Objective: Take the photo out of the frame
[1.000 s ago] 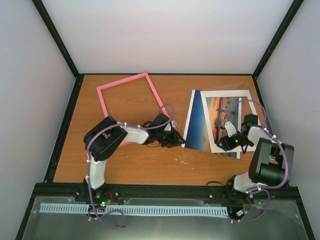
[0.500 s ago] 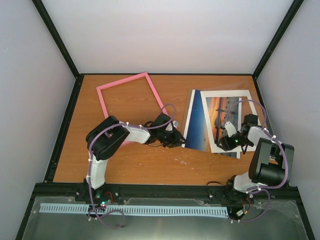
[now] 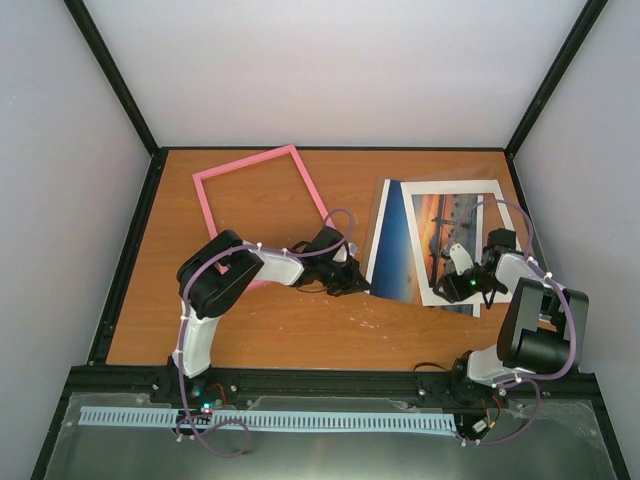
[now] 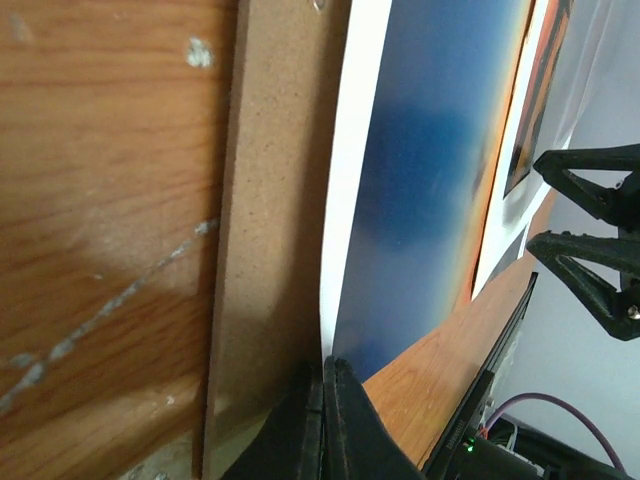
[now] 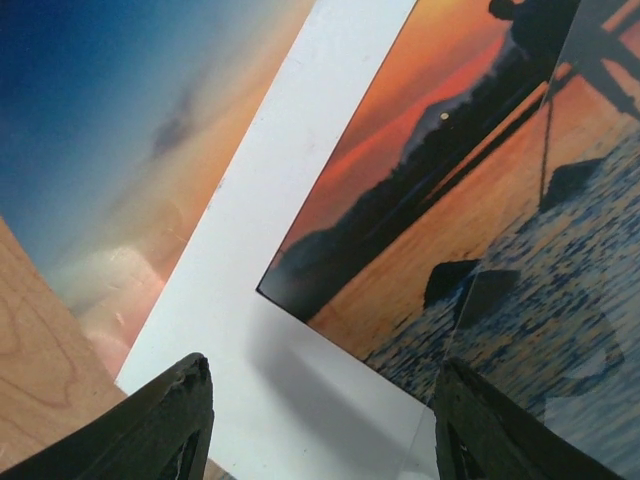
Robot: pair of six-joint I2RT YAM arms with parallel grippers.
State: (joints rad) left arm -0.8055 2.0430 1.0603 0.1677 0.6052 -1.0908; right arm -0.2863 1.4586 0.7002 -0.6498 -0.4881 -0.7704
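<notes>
Shows a thin-railed pink rectangular frame (image 3: 244, 162) lying empty on the wooden table (image 3: 290, 320). Puts a loose white mat with an open window well to the right of that frame, wholly outside it, flat and overlapping a large glossy sunset photo whose blue-to-orange part sticks out on the frame side. Reveals, on the frame side of the photo, a strip of brown hardboard panel (image 4: 262, 250).

Has the left gripper (image 3: 357, 285) just off the frame's near right corner, fingers pressed together on the photo's near white corner, seemingly pinching it. Has the right gripper (image 3: 452, 285) farther right of the frame, over the mat's near edge, fingers spread wide and holding nothing.

Risks creasing or tearing the pinched corner if pulled hard or lifted at a steep angle. Risks dragging the mat along too, given its overlap on the photo, and skewing it or sending it toward the table edge away from the frame. Risks scuffing the glossy print by pressing the open fingers down and sliding them.

Offers no readable brand, label or writing anywhere.
</notes>
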